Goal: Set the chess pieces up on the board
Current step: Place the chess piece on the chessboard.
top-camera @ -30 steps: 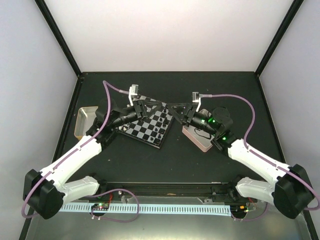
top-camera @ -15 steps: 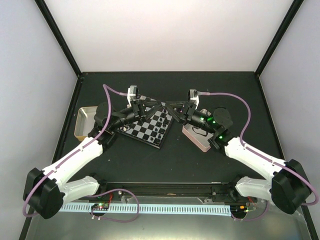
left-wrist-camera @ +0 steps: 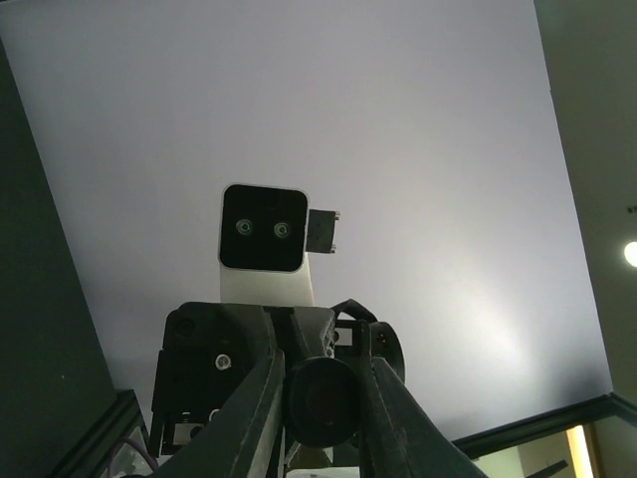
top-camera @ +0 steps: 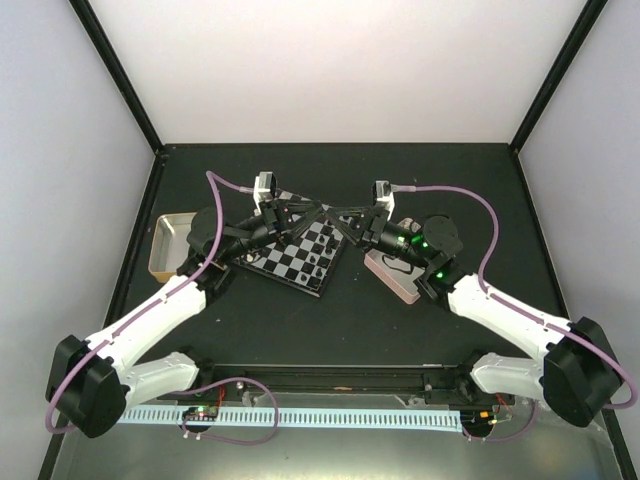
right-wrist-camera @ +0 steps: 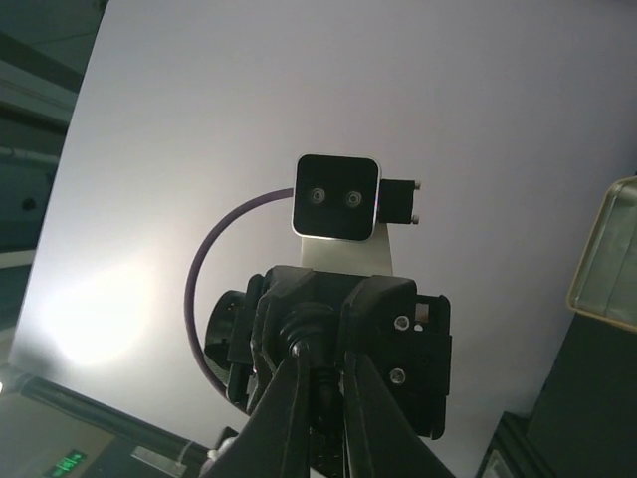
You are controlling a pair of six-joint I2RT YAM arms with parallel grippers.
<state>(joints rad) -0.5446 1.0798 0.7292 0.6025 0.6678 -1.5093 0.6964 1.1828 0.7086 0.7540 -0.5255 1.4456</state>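
Chess pieces of the black set are seen in two places. One dark rounded figure is clamped between the closed fingers of the left gripper, and a few tiny dark ones are made out on the right part of the board. The right gripper is met tip to tip above the board's far corner, and its fingers are drawn tightly together. A narrow dark shape is seen between them, but it cannot be told whether that is the same figure. The board is laid askew on a black table. A gold-rimmed tin is placed at its left, and a pinkish-rimmed tin at its right is partly covered by the right arm. The table is enclosed by white walls and black corner posts. From above, the held figure is hidden by the crossed fingertips. In each wrist view the opposite arm's white camera block is faced against the pale wall, and the finger bases are cut off by the lower edge. The kinds of the pieces on the board are too small to be told.
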